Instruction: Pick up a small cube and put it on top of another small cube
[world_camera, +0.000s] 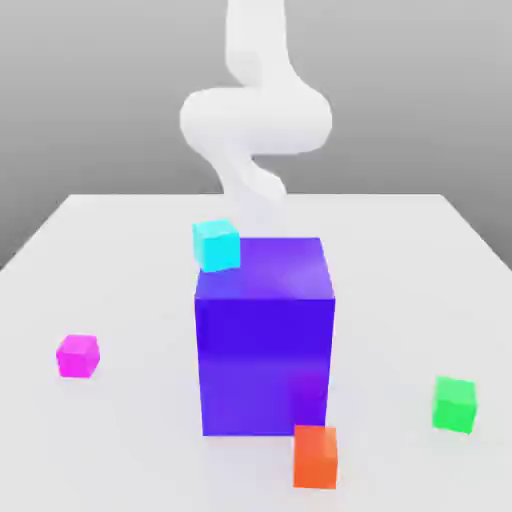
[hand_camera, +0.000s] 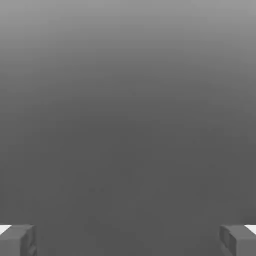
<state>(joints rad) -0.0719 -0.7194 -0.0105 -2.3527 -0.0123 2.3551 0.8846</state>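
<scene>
The small magenta-pink cube (world_camera: 78, 355) lies on the white table (world_camera: 130, 450) at the exterior view's left, apart from everything else. The small orange-red cube (world_camera: 315, 456) sits near the front edge, just in front of the big cube's right corner. My white arm (world_camera: 255, 120) rises at the far side, behind the big cube, far from both small cubes. In the hand view my gripper (hand_camera: 128, 241) is open. Its grey fingertips (hand_camera: 17, 240) stand wide apart, with nothing between them and a plain grey backdrop beyond.
A big blue-violet cube (world_camera: 265, 340) stands in the middle of the table, between my arm and the front. A cyan cube (world_camera: 217, 245) shows by its upper left corner. A green cube (world_camera: 455, 403) lies at the exterior view's right.
</scene>
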